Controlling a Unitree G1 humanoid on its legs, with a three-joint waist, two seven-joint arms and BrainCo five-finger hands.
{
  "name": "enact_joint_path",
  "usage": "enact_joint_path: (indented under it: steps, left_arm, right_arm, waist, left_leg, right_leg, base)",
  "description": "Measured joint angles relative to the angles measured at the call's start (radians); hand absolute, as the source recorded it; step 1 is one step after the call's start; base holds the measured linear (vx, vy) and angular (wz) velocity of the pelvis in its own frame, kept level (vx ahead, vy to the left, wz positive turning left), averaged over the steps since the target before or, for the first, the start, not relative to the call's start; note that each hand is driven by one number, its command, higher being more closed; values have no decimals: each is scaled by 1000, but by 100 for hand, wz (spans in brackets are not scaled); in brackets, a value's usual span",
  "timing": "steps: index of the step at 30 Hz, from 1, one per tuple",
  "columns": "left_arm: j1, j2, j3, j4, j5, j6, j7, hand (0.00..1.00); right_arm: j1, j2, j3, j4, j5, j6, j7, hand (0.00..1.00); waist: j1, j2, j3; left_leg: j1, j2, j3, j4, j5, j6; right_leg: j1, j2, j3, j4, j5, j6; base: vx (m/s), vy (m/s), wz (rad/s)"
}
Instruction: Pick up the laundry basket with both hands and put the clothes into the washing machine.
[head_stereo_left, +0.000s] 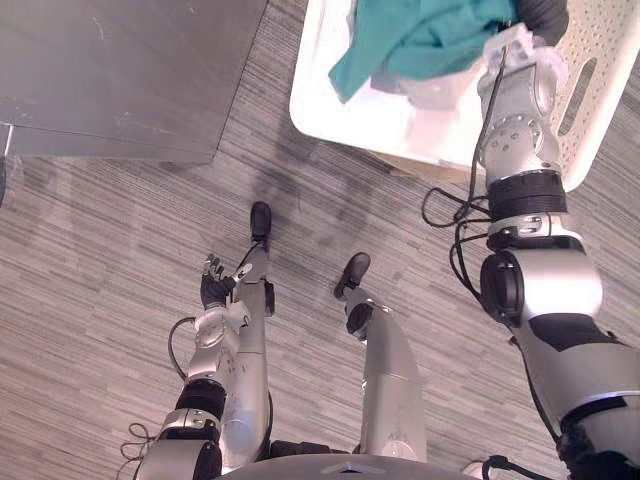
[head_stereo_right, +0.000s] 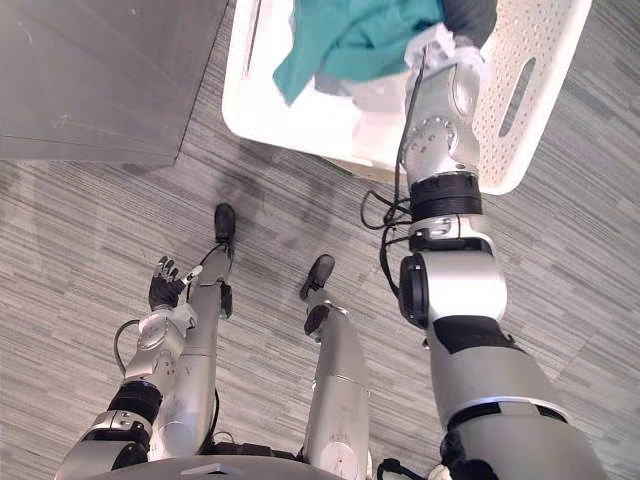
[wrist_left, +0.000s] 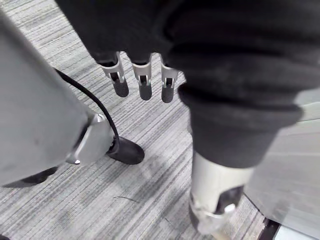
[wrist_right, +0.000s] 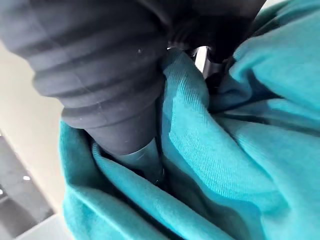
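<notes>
Right robot hand (wrist_right: 142, 156) tight on teal cloth (head_stereo_left: 420, 35) over basket (head_stereo_left: 340, 105); left robot hand (head_stereo_left: 214, 290) slack

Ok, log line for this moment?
right robot hand: in teal garment inside white laundry basket, grip hidden | left robot hand: open, idle above floor | basket handle: unheld

Left arm hanging low at the side, left hand (head_stereo_left: 212, 287) loose, its fingers (wrist_left: 144, 86) straight and side by side, pointing down, right arm stretched out forward, elbow nearly straight, right hand (head_stereo_left: 543, 14) dark-covered at the far end
</notes>
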Motion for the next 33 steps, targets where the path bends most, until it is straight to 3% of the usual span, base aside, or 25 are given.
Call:
enact_joint_path:
  steps: [6, 12, 18, 26, 31, 33]
  left_arm:
    - [3, -5, -26, 21, 0, 18, 2, 0]
    - [35, -2, -40, 53, 16, 35, 1, 0]
    - [97, 14, -43, 78, 61, 64, -2, 0]
    - [213, 46, -61, 82, 69, 68, -23, 0]
    - [273, 54, 171, 58, -60, 75, -19, 0]
    - [295, 54, 323, -29, -85, 76, 1, 0]
  right_arm:
    - [114, 88, -6, -360, 39, -104, -19, 100]
    - [265, 189, -24, -578, 37, -186, -44, 100]
    - [421, 223, -24, -672, 32, -193, -43, 100]
    - [793, 250, -20, -697, -7, -185, -1, 100]
    - [990, 300, -24, -697, -7, -153, 35, 100]
    - [1049, 323, -28, -697, -8, -136, 53, 100]
  waist:
    - [-8, 0, 0]
    - [-16, 0, -1]
    - [-40, 1, -34]
    - [-49, 13, -199]
    - [-66, 18, -290]
    - [-66, 18, -330]
  left_leg:
    - [60, 2, 16, 11, -22, 1]
    - [188, -4, 45, -11, -33, -2]
    - [310, -25, 55, -48, -44, -2]
    - [509, -60, 45, -179, -8, -14]
    - [623, -69, 21, -263, 11, -20]
    - [679, -69, 22, -294, 14, -20]
  right_leg:
    - [57, -1, 14, 1, -5, 0]
    - [153, -13, 36, 18, -29, 2]
    - [246, -36, 40, 42, -64, 6]
    - [398, -55, 32, 24, -106, 23]
    - [502, -54, 7, -19, -121, 34]
    - [556, -50, 1, -43, -122, 37]
  base:
    - [11, -56, -4]
    - [22, -61, -3]
    - [18, -62, 5]
    - [67, -69, 8]
    - [60, -50, 9]
    - [57, -46, 1]
